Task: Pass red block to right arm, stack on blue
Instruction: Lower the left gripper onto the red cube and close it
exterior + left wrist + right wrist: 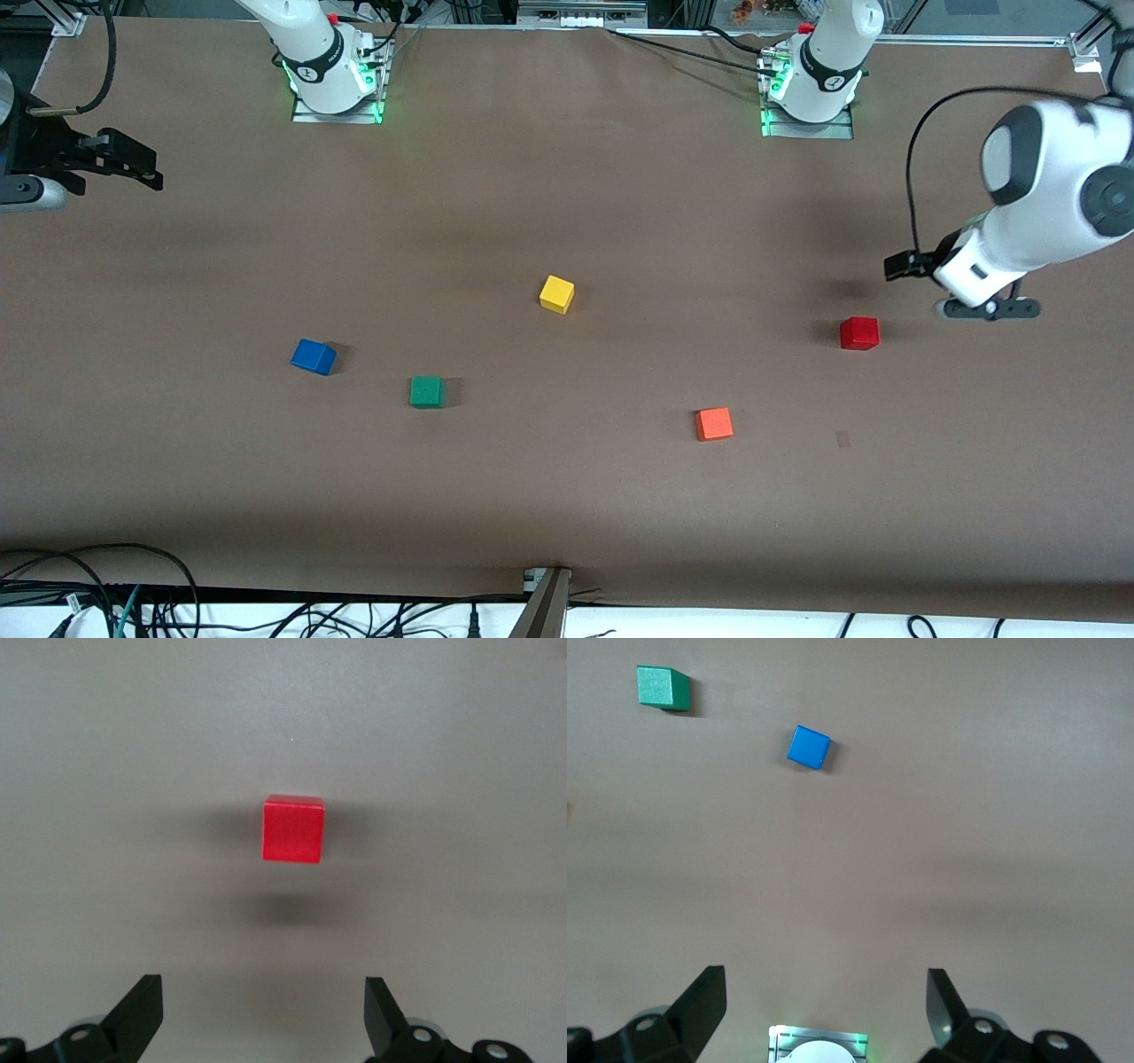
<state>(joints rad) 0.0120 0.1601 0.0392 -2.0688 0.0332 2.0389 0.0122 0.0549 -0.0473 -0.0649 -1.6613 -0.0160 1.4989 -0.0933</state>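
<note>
Red block [859, 333] sits on the worktop [567, 496] near the left gripper [985, 307], whose jaws are spread; right gripper [133, 168] waits, jaws spread.

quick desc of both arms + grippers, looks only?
Both arms are white with dark joints and green-lit bases. The left gripper has a boxy white hand, black fingers and a looping black cable. The right gripper is slim and black, also cabled.

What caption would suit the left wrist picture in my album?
Open left gripper hovering over the brown table, the red block lying untouched ahead of its fingers.
</note>
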